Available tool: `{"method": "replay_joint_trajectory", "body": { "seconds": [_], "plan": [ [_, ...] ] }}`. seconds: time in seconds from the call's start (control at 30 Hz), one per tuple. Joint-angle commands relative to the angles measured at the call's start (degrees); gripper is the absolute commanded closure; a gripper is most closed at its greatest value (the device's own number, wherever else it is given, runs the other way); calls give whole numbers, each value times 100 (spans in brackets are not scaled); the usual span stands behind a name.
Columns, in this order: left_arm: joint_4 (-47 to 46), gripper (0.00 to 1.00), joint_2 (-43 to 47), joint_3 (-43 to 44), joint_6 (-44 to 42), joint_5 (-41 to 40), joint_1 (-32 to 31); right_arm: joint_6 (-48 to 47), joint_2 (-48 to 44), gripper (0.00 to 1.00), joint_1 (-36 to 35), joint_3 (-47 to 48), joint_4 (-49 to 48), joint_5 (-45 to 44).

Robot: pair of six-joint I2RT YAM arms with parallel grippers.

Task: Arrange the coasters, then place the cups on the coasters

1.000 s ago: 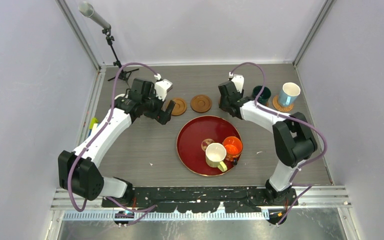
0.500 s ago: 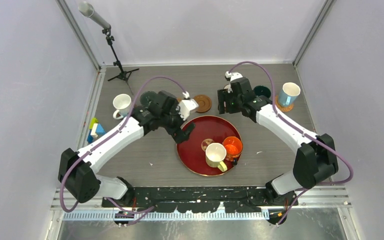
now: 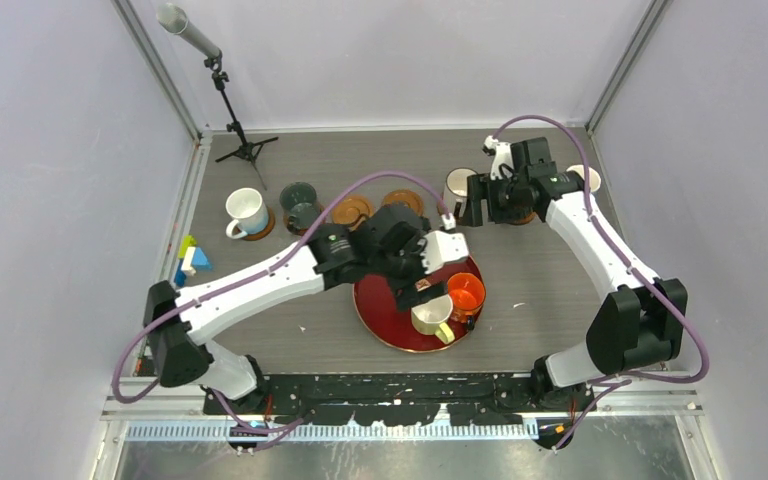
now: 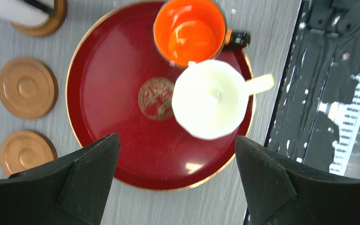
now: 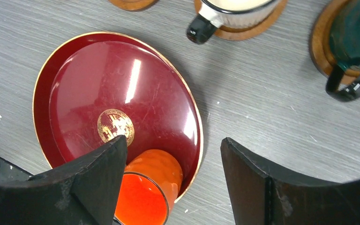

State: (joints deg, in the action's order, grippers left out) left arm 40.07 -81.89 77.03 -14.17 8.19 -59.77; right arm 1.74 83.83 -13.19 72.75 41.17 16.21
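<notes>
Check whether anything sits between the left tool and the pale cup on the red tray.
Nothing visible does. The left tool hangs open above the pale cup, with only air between them. The orange cup stands close beside it on the red tray, so a finger might brush that one on the way down.

teal cup cut off at edge, orange cup part-hidden

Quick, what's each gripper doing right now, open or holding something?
Left gripper: open, empty, over the red tray.
Right gripper: open, holding nothing.
</notes>
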Motion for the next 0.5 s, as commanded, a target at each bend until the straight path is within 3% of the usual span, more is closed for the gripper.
{"method": "replay_joint_trajectory", "body": {
  "seconds": [0.0,0.2,0.47],
  "plan": [
    [66,8,-640,792,-36,-148,-433,-146,-349,22,231,282,267,207],
    [-1,8,-1118,998,-258,-747,-1178,-447,-430,22,542,383,435,138],
    [188,10,-1270,986,-845,-1060,-1540,-444,-555,22,770,349,513,185]
  ]
}}
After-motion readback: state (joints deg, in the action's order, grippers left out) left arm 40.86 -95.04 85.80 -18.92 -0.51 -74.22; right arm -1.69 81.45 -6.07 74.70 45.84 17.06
